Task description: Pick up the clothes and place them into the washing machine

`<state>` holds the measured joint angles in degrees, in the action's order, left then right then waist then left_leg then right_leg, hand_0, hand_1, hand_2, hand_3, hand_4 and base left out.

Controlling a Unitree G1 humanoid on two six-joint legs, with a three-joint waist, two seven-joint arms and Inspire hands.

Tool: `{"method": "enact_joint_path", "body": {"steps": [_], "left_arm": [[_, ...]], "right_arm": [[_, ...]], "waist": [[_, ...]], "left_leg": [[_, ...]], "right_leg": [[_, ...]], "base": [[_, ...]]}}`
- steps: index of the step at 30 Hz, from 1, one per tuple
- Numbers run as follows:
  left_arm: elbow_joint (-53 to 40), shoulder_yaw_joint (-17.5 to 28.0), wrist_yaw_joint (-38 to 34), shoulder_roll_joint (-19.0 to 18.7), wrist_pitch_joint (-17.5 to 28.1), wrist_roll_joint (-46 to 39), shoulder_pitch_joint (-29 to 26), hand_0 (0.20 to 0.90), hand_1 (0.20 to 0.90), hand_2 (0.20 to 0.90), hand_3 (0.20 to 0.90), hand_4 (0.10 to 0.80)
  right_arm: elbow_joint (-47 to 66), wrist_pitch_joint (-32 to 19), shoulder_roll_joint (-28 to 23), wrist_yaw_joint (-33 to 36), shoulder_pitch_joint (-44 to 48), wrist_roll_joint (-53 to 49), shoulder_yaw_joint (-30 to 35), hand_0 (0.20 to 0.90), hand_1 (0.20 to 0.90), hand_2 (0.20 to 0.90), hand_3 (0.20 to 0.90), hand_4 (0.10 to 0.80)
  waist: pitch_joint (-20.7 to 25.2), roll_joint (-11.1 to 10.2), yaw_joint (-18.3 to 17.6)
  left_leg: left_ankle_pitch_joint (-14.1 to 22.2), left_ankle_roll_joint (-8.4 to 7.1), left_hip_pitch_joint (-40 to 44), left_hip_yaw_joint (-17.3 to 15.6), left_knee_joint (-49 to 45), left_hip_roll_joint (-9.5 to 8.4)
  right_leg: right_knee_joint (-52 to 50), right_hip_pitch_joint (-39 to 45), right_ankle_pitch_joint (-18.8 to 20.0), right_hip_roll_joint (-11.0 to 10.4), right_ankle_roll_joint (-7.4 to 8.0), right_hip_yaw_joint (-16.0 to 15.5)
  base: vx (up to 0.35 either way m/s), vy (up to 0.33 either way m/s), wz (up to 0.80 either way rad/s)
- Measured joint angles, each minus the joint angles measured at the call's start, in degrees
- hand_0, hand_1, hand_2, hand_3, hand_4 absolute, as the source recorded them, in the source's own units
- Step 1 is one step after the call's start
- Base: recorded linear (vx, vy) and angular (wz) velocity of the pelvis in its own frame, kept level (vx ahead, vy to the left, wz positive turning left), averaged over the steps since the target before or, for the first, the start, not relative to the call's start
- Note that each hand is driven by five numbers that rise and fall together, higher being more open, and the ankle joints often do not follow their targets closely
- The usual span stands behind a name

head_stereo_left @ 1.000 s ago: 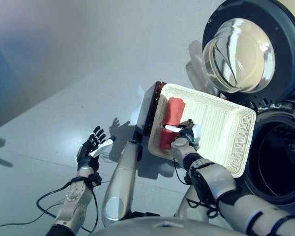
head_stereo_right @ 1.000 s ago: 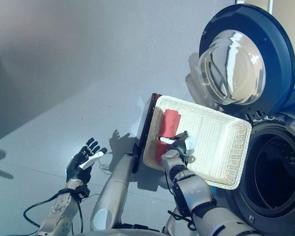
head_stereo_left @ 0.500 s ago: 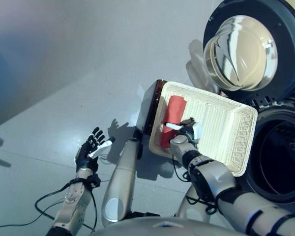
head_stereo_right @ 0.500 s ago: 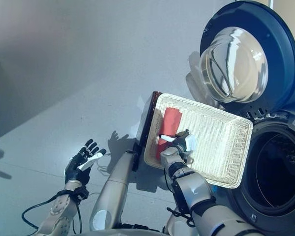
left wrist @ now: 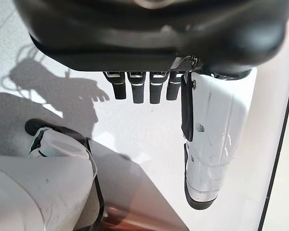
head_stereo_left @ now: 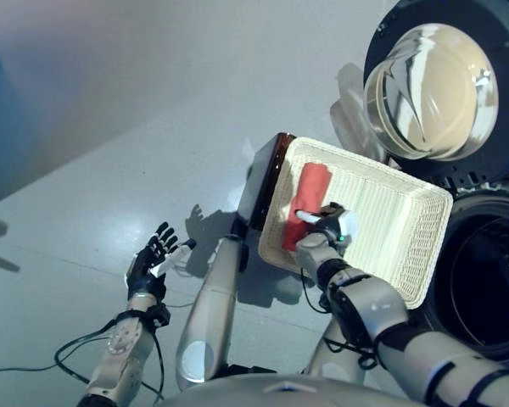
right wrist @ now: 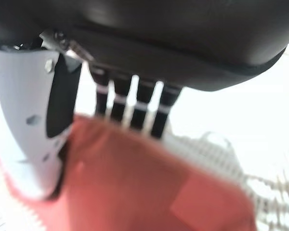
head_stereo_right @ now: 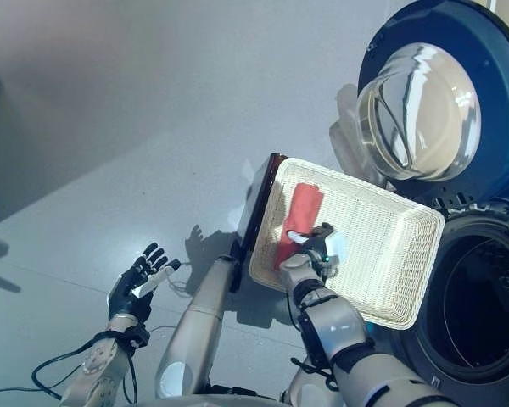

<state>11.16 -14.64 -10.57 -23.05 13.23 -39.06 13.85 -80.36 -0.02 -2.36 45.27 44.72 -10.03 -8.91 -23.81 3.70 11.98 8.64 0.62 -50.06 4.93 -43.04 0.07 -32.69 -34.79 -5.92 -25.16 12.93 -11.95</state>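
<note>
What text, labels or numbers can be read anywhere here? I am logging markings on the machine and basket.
None can be read.
Washing machine: no legible print in view.
White basket: no label shows.
Red cloth: a squarish patch shows in the right wrist view, too blurred to read.

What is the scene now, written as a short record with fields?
cloth: red cloth lies in the white basket
right robot hand: over the cloth, fingers at it, grip unclear
left robot hand: open, empty, above the floor
washer door: open
drum: dark; no clothes visible in the part shown
</note>
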Motion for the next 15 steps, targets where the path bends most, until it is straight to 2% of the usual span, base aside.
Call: {"method": "enact_joint_path", "body": {"steps": [4,7,15], "left_arm": [[-0.01,-0.03,0.09,-0.03,0.00,0.02,-0.07,0.900,0.900,0.900,0.900,0.800],[-0.01,-0.05,0.16,-0.07,0.00,0.02,-0.09,0.900,0.900,0.900,0.900,0.800],[0.00,-0.12,0.15,-0.19,-0.02,0.04,-0.09,0.900,0.900,0.900,0.900,0.800]], "right_arm": [[0.01,-0.02,-0.61,-0.05,0.06,0.01,0.01,0.200,0.200,0.200,0.200,0.300],[0.17,0.07,-0.72,-3.26,0.10,0.03,-0.16,0.200,0.200,0.200,0.200,0.300],[0.43,0.01,3.50,-5.37,0.42,0.03,-0.39,0.200,0.200,0.200,0.200,0.300]], "waist": [[-0.02,0.04,-0.12],[-0.07,0.16,0.02],[-0.03,0.79,0.08]], "left_leg": [[-0.01,-0.01,0.02,-0.04,-0.02,0.11],[0.00,-0.01,0.02,-0.24,-0.03,0.13],[-0.01,0.05,0.03,-0.52,-0.04,0.06]], "right_leg": [[-0.26,-0.19,-0.10,0.02,-0.02,0.05],[-0.38,-0.51,-0.10,-0.06,-0.02,0.15],[-0.60,-0.67,-0.10,-0.28,-0.02,0.30]], "base": [[0.000,0.000,0.00],[0.002,0.005,-0.01],[0.000,0.000,0.00]]}}
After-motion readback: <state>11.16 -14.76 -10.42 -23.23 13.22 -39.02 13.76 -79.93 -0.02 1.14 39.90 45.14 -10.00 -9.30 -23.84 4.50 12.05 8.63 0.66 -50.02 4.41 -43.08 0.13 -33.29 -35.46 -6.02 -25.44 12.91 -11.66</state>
